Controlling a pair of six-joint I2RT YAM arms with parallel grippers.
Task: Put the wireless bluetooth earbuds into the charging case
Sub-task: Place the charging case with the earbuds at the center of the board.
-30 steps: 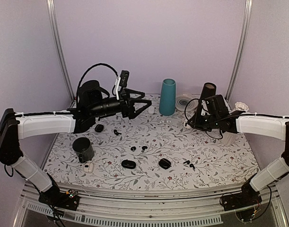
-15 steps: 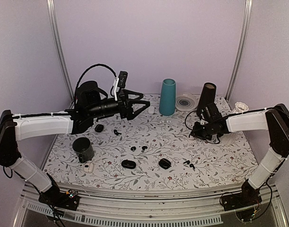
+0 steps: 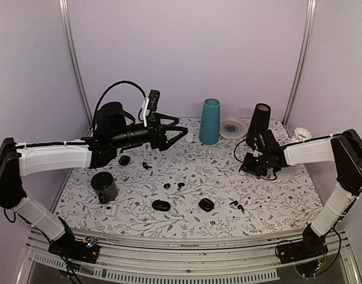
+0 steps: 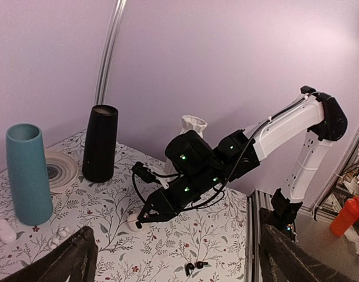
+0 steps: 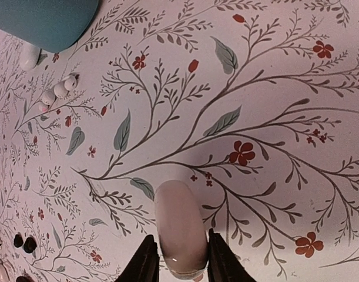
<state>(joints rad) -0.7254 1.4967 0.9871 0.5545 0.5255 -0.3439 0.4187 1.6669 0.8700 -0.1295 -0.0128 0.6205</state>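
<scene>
The right gripper [image 5: 180,265] is down on the table [image 3: 275,195] toward its far right corner, just in front of the tall black cup [image 3: 259,121]. Its fingertips [image 5: 145,261] hug both sides of a white case [image 5: 178,223] lying flat on the flowered cloth. I see no gap on either side, but it is opening around that case. The left gripper [image 3: 182,125] hangs in the air over the far left part of the table, jaws spread wide with nothing between them.

The black earbuds [image 3: 167,186] lie loose on the table, none of them in a case. One pair is about the middle, and another pair [image 3: 234,204] lies closer to the near edge, right of middle. A further small black piece [image 3: 146,165] lies toward the left, below the left arm.

Two black cases [image 3: 160,205] sit near the near edge around the middle, apart from each other. The right-hand one [image 3: 206,205] is near the second pair. A third dark case [image 3: 124,160] lies toward the left edge.

A teal cup [image 3: 210,121] stands at the far edge with a white plate [image 3: 231,128] beside it. A short black cup [image 3: 103,187] stands near the left edge.
</scene>
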